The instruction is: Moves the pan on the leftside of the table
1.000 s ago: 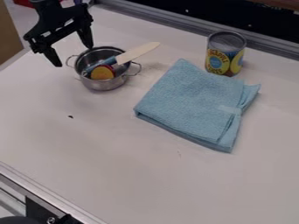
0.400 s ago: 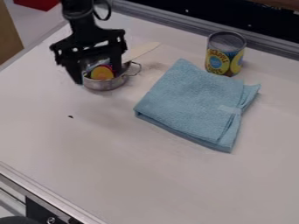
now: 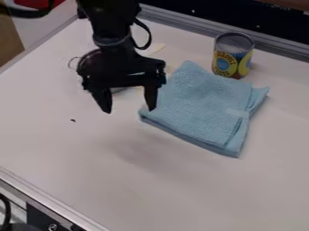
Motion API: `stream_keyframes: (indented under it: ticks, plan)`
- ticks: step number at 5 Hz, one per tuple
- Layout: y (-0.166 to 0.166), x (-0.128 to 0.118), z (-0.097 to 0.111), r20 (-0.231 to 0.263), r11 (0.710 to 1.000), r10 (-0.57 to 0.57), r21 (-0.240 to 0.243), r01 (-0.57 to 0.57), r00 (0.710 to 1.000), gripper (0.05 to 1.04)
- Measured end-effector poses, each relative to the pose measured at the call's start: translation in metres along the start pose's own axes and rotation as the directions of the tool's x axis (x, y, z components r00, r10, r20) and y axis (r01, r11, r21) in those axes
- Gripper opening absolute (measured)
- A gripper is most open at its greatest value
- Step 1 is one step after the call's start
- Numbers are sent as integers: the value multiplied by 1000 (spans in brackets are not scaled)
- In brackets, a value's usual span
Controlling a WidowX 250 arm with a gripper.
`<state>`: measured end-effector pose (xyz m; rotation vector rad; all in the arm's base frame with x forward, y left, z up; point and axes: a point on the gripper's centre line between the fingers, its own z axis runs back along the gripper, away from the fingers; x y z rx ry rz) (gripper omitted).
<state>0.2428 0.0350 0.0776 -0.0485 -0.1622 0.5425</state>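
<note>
White table (image 3: 181, 194) with metal edging (image 3: 193, 25) along its far side
Gripper (image 3: 129, 110) hangs pointing down, jaws apart, partly hiding the metal pan (image 3: 119, 90) at far left; folded blue cloth (image 3: 205, 106) to the right

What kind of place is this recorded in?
Probably a lab or workshop tabletop set up for robot trials: a black robot arm over a metal-edged white table with a folded cloth and can.

On the desk (image 3: 181, 189): one folded light-blue cloth (image 3: 202, 106), one yellow-labelled metal can (image 3: 233, 56), one round silver metal pan (image 3: 117, 90), one cream-bladed toy knife (image 3: 154, 48).
</note>
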Motion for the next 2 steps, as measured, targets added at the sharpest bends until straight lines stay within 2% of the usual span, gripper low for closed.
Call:
stream_keyframes:
  ticks: [2]
  plan:
    - [-26, -53, -4, -35, 996, -82, 19, 83, 996, 999]
